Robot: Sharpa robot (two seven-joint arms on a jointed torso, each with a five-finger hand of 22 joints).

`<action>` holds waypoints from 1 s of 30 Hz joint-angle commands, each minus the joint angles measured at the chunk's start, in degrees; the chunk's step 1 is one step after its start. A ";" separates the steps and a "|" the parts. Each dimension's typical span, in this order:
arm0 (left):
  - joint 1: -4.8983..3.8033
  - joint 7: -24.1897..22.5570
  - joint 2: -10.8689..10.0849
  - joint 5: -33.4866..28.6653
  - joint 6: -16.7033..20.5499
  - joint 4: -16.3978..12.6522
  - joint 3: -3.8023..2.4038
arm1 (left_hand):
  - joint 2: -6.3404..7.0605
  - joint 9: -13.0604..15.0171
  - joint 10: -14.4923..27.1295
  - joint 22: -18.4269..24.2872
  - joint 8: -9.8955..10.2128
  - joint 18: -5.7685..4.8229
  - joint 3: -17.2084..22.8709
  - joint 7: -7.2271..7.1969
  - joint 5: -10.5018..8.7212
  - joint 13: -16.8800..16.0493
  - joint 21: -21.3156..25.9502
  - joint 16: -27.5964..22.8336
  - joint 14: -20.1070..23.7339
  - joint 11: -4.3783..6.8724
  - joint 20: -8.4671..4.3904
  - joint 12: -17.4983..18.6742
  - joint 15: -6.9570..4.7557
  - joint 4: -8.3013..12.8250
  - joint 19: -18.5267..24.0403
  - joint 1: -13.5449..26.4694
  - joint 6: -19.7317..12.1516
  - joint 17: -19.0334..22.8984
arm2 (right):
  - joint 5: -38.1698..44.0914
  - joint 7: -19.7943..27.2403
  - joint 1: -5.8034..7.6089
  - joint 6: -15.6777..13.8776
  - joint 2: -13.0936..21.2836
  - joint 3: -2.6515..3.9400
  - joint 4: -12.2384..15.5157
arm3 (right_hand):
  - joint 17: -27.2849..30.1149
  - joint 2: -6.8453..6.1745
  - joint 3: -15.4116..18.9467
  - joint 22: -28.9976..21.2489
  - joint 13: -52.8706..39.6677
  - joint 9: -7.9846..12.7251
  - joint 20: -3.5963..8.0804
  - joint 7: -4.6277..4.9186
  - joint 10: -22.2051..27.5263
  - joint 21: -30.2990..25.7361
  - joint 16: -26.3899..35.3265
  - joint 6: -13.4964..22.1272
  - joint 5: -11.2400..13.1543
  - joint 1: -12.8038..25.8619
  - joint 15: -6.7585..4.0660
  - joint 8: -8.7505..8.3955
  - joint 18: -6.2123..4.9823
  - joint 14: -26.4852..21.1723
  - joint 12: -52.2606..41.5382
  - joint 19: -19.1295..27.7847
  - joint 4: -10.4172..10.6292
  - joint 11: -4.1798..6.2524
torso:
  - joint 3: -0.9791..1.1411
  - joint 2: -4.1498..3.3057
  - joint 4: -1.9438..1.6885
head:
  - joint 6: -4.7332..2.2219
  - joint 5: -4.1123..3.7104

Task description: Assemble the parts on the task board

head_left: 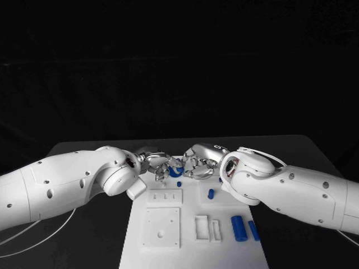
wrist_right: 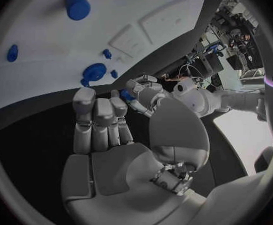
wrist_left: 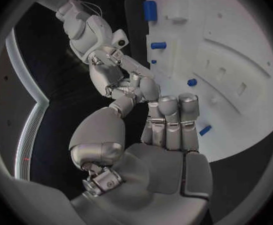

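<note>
My two hands meet fingertip to fingertip above the far end of the white task board (head_left: 168,246). A small blue part (head_left: 175,172) sits between them; in the right wrist view the blue part (wrist_right: 125,96) is pinched in the left hand's fingers (wrist_right: 141,89), and the right hand's fingertips (wrist_right: 116,101) touch it. Whether the right hand (head_left: 199,164) also grips it I cannot tell. In the left wrist view the left hand (wrist_left: 164,130) curls its fingers toward the right hand (wrist_left: 121,80), and the part is hidden.
On the board lie a short blue peg (head_left: 211,194), a tiny blue piece (head_left: 179,183) and two long blue cylinders (head_left: 238,228) side by side at the near right. Raised white blocks (head_left: 202,227) and a recessed plate (head_left: 162,226) take up the board's middle.
</note>
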State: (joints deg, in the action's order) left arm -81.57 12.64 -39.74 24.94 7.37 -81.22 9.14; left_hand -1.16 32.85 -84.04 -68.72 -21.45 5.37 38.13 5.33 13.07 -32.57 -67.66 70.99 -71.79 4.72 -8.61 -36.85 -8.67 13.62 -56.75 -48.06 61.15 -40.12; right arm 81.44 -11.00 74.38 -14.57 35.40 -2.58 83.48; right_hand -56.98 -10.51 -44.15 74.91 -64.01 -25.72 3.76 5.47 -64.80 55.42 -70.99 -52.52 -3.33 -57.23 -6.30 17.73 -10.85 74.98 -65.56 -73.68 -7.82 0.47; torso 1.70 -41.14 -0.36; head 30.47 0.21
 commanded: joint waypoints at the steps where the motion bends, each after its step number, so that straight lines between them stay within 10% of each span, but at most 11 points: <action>1: -0.08 0.11 -0.03 4.31 -0.70 -0.16 -0.05 | 0.02 3.06 0.64 -0.03 0.38 0.57 -0.05 -4.24 0.41 -0.52 -0.35 0.53 -1.21 0.54 -6.94 -0.80 -2.57 0.33 -0.39 -0.81 4.89 -0.01 | -3.12 1.62 -0.02 -2.00 0.81 0.01 0.01 | 0.15 -1.29 1.74 0.18 0.28 0.37 0.12 1.74 1.02 -0.44 0.54 0.48 -1.26 0.61 0.67 -0.90 -4.15 -0.26 0.68 0.32 0.01 -1.17 | -0.01 0.01 0.00 | 0.06 0.12; 7: -0.08 1.96 -0.25 9.33 -0.48 -0.15 -0.05 | 0.41 3.71 0.56 0.01 0.53 0.76 -0.15 -4.56 0.59 -1.76 -1.06 2.24 -1.69 0.88 -7.15 -2.88 -2.93 0.65 -0.82 -1.05 5.54 -0.07 | -6.17 2.92 -0.01 -5.06 3.48 0.02 -0.29 | 0.69 -3.17 8.17 -0.13 1.17 0.79 -0.38 2.76 2.94 -1.92 2.09 3.14 -5.64 3.50 1.60 -2.16 -4.15 -2.06 2.13 2.49 -0.73 -2.10 | 0.01 0.06 -0.02 | 0.18 0.28; 23: -0.08 10.89 0.09 18.80 -7.98 1.06 0.24 | 0.43 5.26 1.12 0.17 1.10 1.42 -0.21 -5.16 0.36 -4.19 -2.76 5.98 -2.36 1.53 -7.34 -7.75 -3.64 0.55 -1.79 -1.30 6.55 0.06 | -19.28 8.37 2.03 -11.49 6.92 2.72 -7.84 | 2.26 -1.31 14.23 -1.44 3.91 0.72 -1.38 3.11 4.47 -5.49 5.53 3.99 -12.77 3.05 2.00 -2.30 -4.15 -3.98 4.07 5.15 -2.15 -2.49 | 0.05 0.10 0.00 | 0.92 0.75; 30: -0.08 12.10 0.81 20.92 -10.96 2.00 1.73 | 0.29 5.52 1.37 0.15 1.22 1.48 -0.10 -5.19 0.81 -4.35 -2.97 6.31 -2.23 1.56 -7.30 -8.22 -3.68 0.59 -1.76 -1.29 6.60 0.20 | -24.53 10.42 2.70 -12.25 5.52 3.04 -11.96 | 5.26 -0.58 15.65 -2.99 8.43 0.77 -2.89 3.48 6.08 -9.47 10.94 4.71 -14.20 3.28 2.39 -2.53 -4.14 -5.91 8.24 8.44 -3.27 -2.85 | 0.10 0.07 -0.12 | 1.39 1.10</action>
State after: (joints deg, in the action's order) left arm -81.59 22.75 -39.19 42.94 0.21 -79.38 10.84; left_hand -0.58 33.24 -84.04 -68.63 -20.14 5.41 37.95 5.12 13.47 -36.86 -70.33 77.00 -72.01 4.73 -9.30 -44.93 -8.89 14.08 -58.27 -48.91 61.76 -39.99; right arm 62.27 -3.69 76.99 -24.96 41.11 0.39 71.91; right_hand -51.90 -11.60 -28.73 71.97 -55.85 -24.99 0.91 8.79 -59.51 46.18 -60.38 -47.93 -17.35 -53.99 -3.87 15.46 -10.55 69.27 -57.57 -65.44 -11.04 -2.64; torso 1.78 -41.05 -0.40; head 31.72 1.19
